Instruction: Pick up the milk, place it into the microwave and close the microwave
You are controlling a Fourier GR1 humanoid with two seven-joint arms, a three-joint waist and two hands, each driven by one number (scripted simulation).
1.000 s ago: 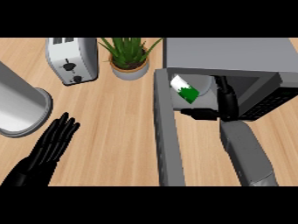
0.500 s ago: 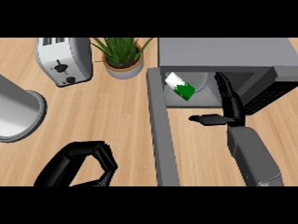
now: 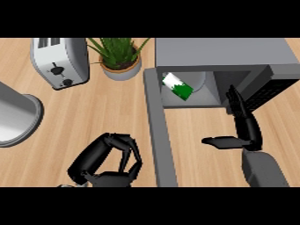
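Milk [image 3: 178,86] inside microwave [image 3: 221,55]; door [image 3: 160,132] open. Right hand [image 3: 243,127] fingers straight, empty. Left hand [image 3: 107,160] curled, empty. Next: swing door shut.

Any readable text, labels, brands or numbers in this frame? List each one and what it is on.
None can be read.
White milk carton with green print inside the grey microwave: a green pattern only, no legible words.
Silver toaster: dark knobs, no markings legible.
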